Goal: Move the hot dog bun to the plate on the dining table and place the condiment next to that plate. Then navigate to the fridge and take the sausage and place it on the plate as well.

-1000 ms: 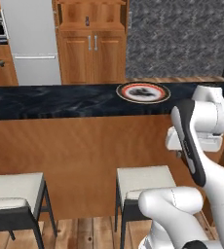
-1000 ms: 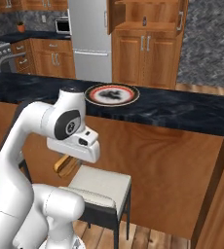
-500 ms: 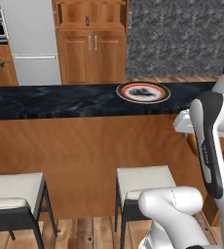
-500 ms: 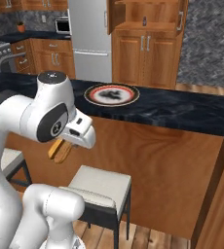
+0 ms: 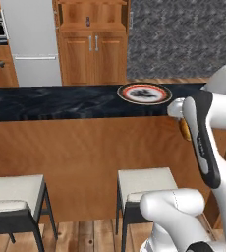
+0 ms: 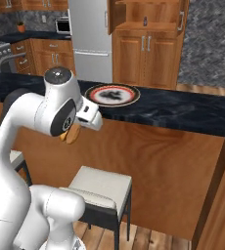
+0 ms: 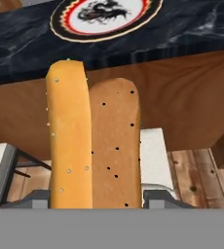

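Bun held below the table edge
The gripper (image 7: 94, 202) is clamped on a speckled tan-orange bun (image 7: 92, 141), frame centre; the plate (image 7: 104, 17), top centre, carries a dark emblem, no readable writing.

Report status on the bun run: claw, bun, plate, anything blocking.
Claw shut on the hot dog bun, carried below the dining table top. Plate on the table, nothing on it. No obstacle seen between bun and plate.

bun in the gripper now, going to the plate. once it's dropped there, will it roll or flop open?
The elongated tan-orange split hot dog bun looks rounded along its length, so it may roll a little on the shallow round plate with the black-and-red edge. Its two halves stand close together, so it probably holds shape rather than flopping open. It looks light and soft; a hard squeeze would likely dent it.
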{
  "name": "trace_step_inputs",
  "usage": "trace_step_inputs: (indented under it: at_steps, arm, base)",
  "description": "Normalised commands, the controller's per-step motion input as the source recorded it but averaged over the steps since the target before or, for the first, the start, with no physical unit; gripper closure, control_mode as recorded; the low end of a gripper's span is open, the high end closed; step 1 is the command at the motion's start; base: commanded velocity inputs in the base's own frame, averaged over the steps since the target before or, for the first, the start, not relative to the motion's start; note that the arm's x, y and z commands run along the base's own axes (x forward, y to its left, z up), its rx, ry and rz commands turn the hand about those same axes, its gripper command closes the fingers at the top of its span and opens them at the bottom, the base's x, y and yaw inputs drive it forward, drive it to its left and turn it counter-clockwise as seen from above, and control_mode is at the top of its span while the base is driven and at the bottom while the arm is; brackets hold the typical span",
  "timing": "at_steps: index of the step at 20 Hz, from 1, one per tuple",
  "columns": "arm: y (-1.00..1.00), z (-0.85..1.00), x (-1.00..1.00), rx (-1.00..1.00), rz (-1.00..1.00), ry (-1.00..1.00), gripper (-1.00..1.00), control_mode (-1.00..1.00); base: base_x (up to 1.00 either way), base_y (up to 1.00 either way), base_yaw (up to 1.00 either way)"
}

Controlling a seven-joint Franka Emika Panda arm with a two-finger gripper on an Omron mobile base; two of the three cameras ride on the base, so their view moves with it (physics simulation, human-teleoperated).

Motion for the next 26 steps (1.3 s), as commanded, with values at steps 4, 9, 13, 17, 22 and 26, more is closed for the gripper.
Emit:
trace_step_inputs:
  at_steps: [4,9,13,17,22,26]
  arm:
    - [-0.10,0.12,0.98,-0.02,0.00,-0.10,1.00,-1.00]
    - [-0.15,0.24,0.79,-0.01,0.00,-0.08,1.00,-1.00]
    - [-0.26,0.20,0.67,-0.03,0.00,-0.16,1.00,-1.00]
    - [-0.23,0.15,0.79,-0.02,0.00,-0.07,1.00,-1.00]
    - [-0.01,0.05,0.57,-0.02,0.00,-0.03,1.00,-1.00]
    - [0.00,-0.03,0.56,0.00,-0.01,0.00,1.00,-1.00]
  base:
    - [0.00,0.00,0.00]
    - [0.00,0.00,0.00]
    - [0.00,0.00,0.00]
    - [0.00,0.00,0.00]
    - [0.00,0.00,0.00]
    - [0.00,0.00,0.00]
